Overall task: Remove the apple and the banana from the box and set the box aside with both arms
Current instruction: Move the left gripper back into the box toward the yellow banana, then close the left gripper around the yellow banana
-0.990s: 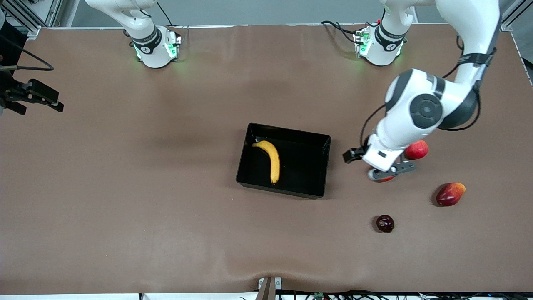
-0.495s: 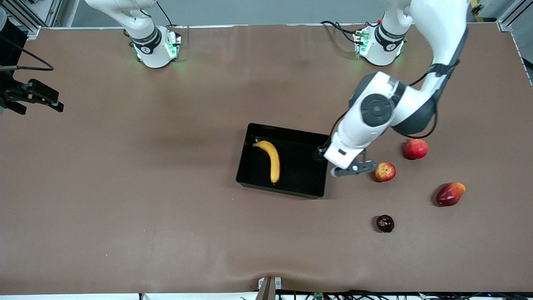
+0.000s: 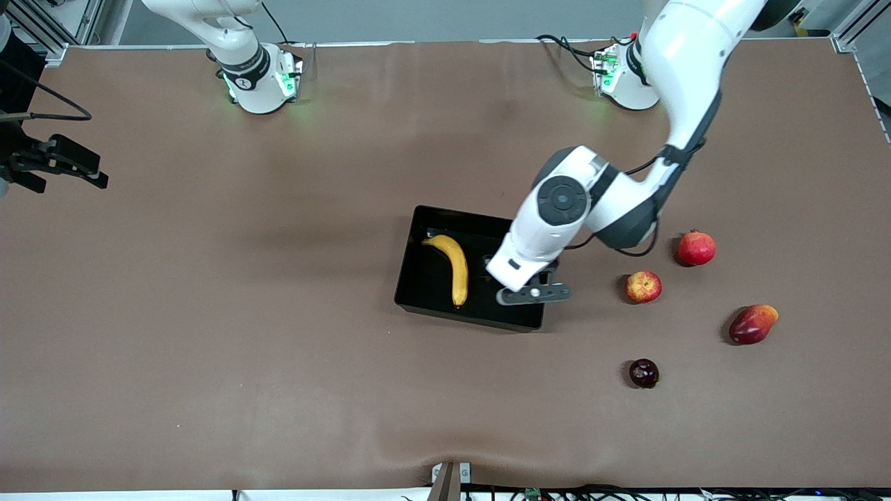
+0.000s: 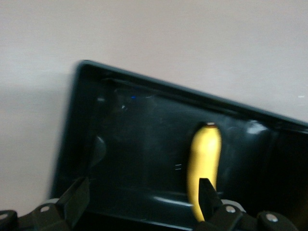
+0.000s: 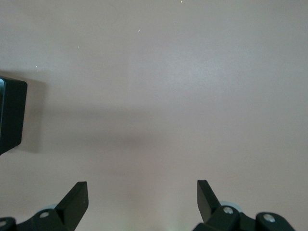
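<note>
You have the table point(image 3: 209, 313) carrying the black box point(image 3: 418, 278) near its middle, with the banana point(image 3: 454, 268) lying inside it toward the right arm's end. The left gripper point(image 3: 534, 293) hangs over the box's corner toward the left arm's end, jaws wide and holding nothing, while the right gripper point(image 5: 142, 204) waits over bare table, jaws wide too. The apple point(image 3: 643, 287) sits on the table toward the left arm's end, near the pomegranate point(image 3: 696, 248), the mango point(image 3: 752, 323) and the small dark fruit point(image 3: 644, 373).
</note>
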